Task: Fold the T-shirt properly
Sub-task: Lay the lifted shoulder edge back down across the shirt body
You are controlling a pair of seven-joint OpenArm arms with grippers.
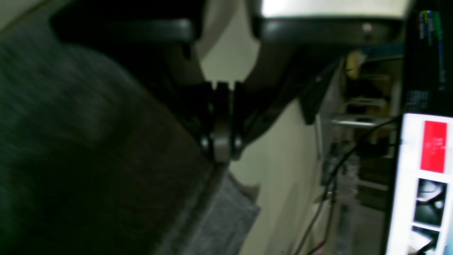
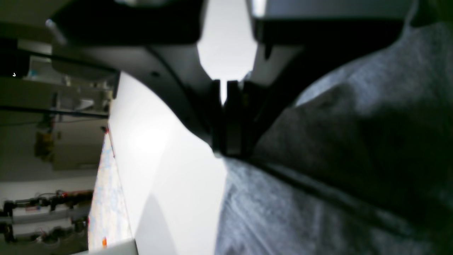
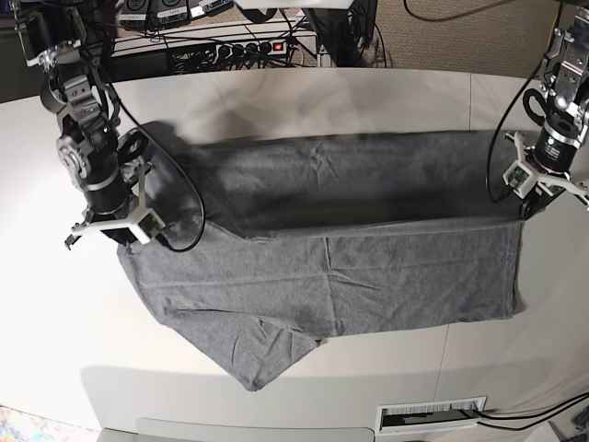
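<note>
The T-shirt (image 3: 350, 267) lies spread across the middle of the pale surface (image 3: 276, 92), with its far part lifted and stretched between the two arms. That raised band runs dark and taut from one side to the other, while the lighter near part rests flat, and one sleeve spreads toward the front edge.

The right hand (image 3: 138, 230), at the left of the base view, is clenched on the shirt's edge there. In its wrist view the fingers (image 2: 233, 117) are pressed together over the cloth, and grey fabric fills the frame's right side.

The left hand (image 3: 525, 204), on the other side, also appears clenched on the shirt's far corner. Its wrist view is blurred and dim, so the grip is hard to see exactly, though the jaws look closed with fabric hanging beside and below them.

Black cables (image 3: 189, 198) loop from the right arm down onto the cloth. A power strip (image 3: 239, 46) and more wiring sit behind the surface, and a bright screen (image 1: 421, 184) stands at the edge of the left wrist view.
</note>
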